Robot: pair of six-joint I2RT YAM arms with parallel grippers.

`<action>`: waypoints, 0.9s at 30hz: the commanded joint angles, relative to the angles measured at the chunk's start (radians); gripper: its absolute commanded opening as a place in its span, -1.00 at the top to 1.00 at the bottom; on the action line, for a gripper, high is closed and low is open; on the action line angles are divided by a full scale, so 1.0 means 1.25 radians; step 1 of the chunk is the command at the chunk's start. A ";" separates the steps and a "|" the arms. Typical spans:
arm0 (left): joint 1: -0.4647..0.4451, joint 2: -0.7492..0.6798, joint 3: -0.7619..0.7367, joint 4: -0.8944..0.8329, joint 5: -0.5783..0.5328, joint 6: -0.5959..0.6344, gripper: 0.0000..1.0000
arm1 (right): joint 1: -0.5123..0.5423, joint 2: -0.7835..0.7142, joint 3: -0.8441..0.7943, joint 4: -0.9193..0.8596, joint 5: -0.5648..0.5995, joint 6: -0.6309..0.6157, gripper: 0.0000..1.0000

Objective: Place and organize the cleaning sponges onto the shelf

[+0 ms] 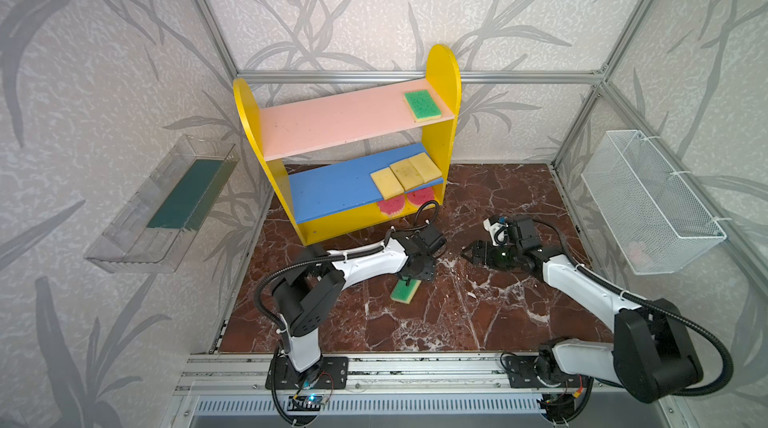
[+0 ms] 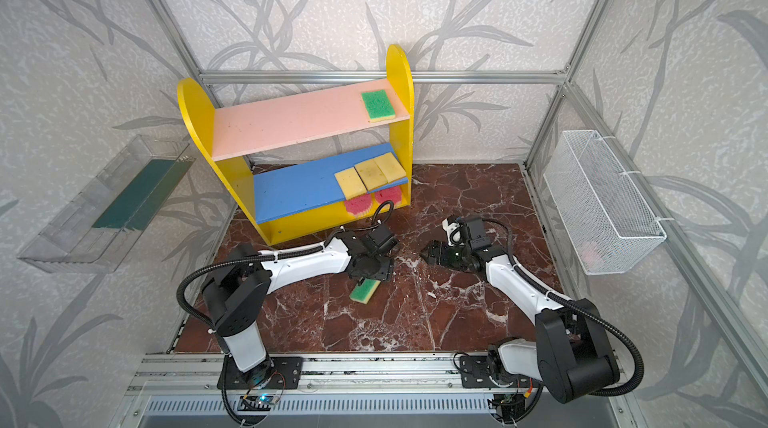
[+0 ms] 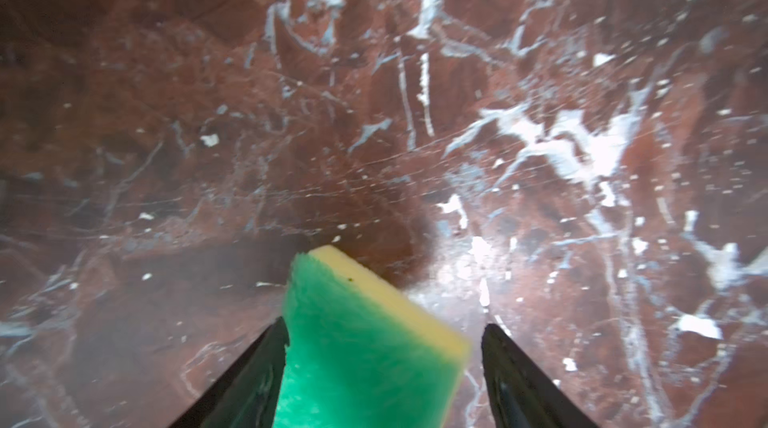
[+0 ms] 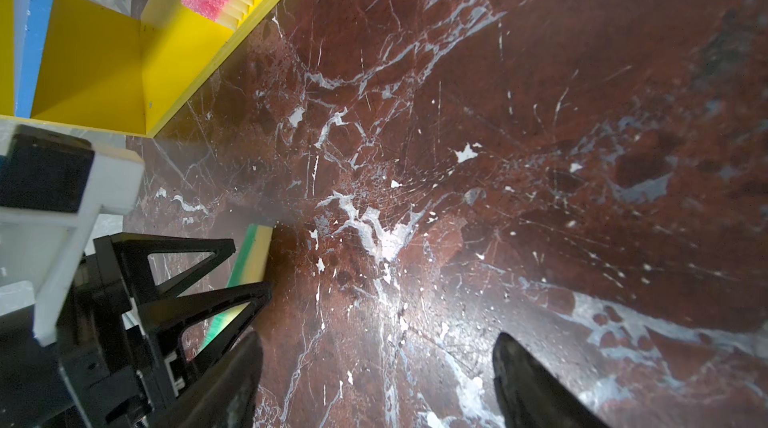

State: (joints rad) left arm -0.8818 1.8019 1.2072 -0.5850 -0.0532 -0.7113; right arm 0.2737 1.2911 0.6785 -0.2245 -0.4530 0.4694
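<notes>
A green-faced yellow sponge (image 1: 405, 291) lies on the marble floor in front of the shelf (image 1: 444, 72). My left gripper (image 1: 407, 279) points down over it. In the left wrist view the jaws stand open around the sponge (image 3: 365, 342): one finger touches its green side, the other stands apart from its yellow edge. My right gripper (image 1: 467, 253) hovers open and empty to the right, its jaws (image 4: 378, 340) over bare floor. On the shelf, a green sponge (image 1: 423, 105) lies on the pink board, three yellow sponges (image 1: 405, 176) on the blue board, and two pink sponges (image 1: 390, 205) on the base.
A clear plastic tray (image 1: 158, 205) hangs on the left wall. A white wire basket (image 1: 652, 201) hangs on the right wall with something pale pink in its corner. The shelf stands at the back of the floor, angled, with aluminium frame rails around.
</notes>
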 commanded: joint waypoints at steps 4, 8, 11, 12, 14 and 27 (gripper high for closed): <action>-0.003 -0.075 -0.023 0.050 0.021 -0.026 -0.55 | -0.003 -0.033 0.010 -0.039 0.031 -0.016 -0.71; 0.004 -0.136 -0.068 0.069 0.014 -0.032 -0.55 | -0.003 -0.036 0.011 -0.057 0.022 -0.016 -0.69; 0.015 -0.178 -0.111 0.058 -0.005 -0.047 -0.55 | 0.001 -0.051 -0.010 -0.058 0.002 -0.003 -0.64; 0.021 -0.193 -0.132 0.062 -0.008 -0.044 -0.54 | 0.006 -0.058 -0.021 -0.056 -0.002 0.003 -0.62; 0.039 -0.222 -0.181 0.088 0.005 -0.040 -0.50 | 0.032 -0.072 -0.035 -0.055 0.002 0.015 -0.58; 0.157 -0.323 -0.393 0.273 0.051 -0.021 0.67 | 0.215 0.066 -0.057 0.033 0.030 0.100 0.55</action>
State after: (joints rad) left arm -0.6987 1.4075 0.7223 -0.3176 0.0071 -0.7547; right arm 0.5121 1.3334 0.6064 -0.2272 -0.4183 0.5594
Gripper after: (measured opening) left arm 0.169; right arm 0.244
